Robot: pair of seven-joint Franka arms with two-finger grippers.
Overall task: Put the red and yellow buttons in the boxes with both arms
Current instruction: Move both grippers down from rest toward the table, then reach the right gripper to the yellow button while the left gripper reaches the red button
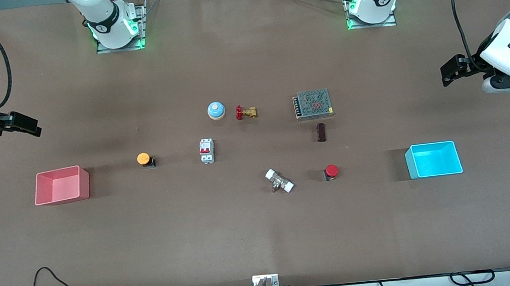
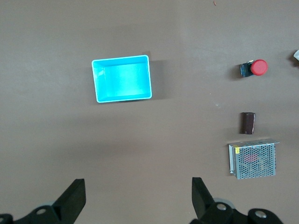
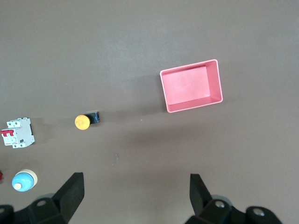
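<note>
The orange-yellow button [image 1: 144, 159] sits on the table beside the pink-red box [image 1: 62, 185], toward the table's middle. The red button [image 1: 331, 171] sits beside the cyan box [image 1: 433, 159], toward the middle. Both boxes are empty. My right gripper [image 1: 26, 125] hangs open and empty over bare table at the right arm's end; its wrist view shows the pink-red box [image 3: 191, 86] and the yellow button [image 3: 84, 121]. My left gripper [image 1: 449, 71] hangs open and empty over bare table at the left arm's end; its wrist view shows the cyan box [image 2: 122, 78] and the red button [image 2: 256, 68].
In the middle of the table stand a blue bell [image 1: 216, 110], a brass valve [image 1: 246, 112], a grey mesh-topped box [image 1: 312, 104], a dark brown block [image 1: 321, 132], a white circuit breaker [image 1: 206, 151] and a white-ended fitting [image 1: 279, 181].
</note>
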